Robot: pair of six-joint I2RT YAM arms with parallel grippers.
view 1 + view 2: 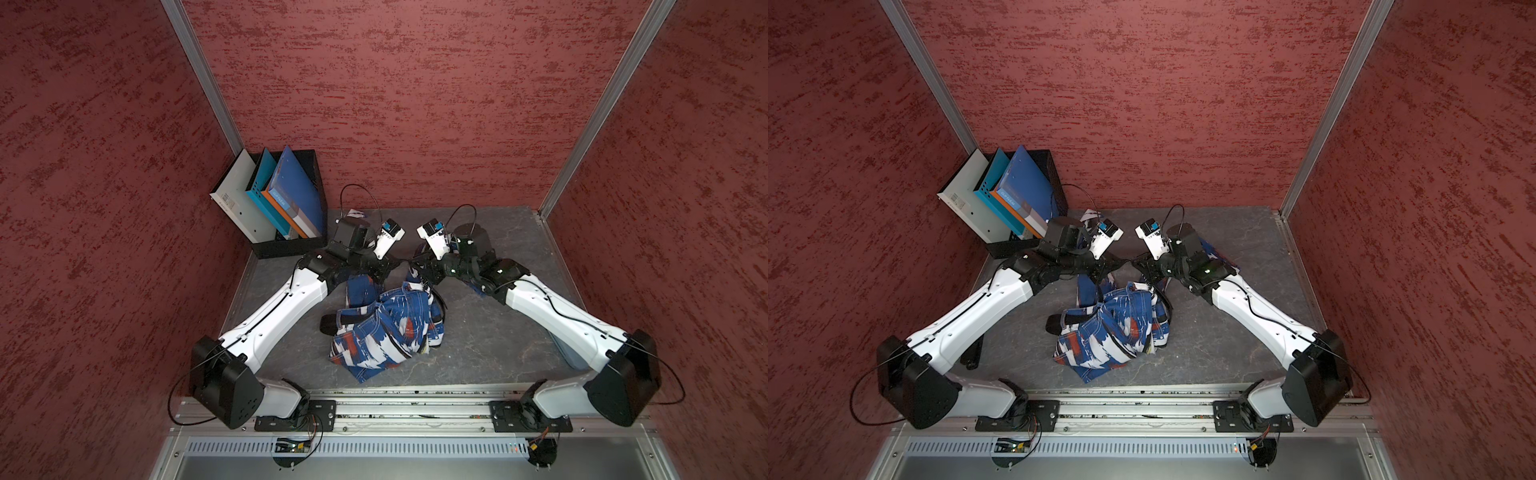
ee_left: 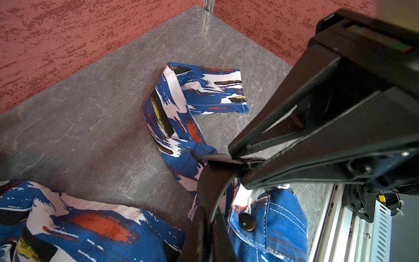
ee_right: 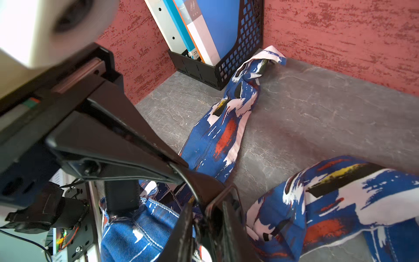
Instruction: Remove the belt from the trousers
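The trousers (image 1: 386,328), blue with white and red patches, lie crumpled mid-table in both top views. The black belt (image 1: 332,323) bulges out in a bend at their left and runs on along the waistband (image 3: 122,197). Behind the heap both grippers meet tip to tip. My left gripper (image 1: 401,262) (image 2: 209,217) is shut on the belt strap (image 2: 213,172). The right gripper (image 1: 417,263) (image 3: 207,224) has its jaws close together with the belt buckle (image 3: 223,196) between them. A short stretch of strap (image 3: 195,179) spans the two grippers.
A black mesh file box (image 1: 308,159) holding folders stands at the back left corner. One trouser leg (image 3: 244,90) trails towards it; the other leg (image 2: 204,90) lies towards the back right. Red walls enclose the grey table (image 1: 498,332); a metal rail (image 1: 415,399) runs along the front.
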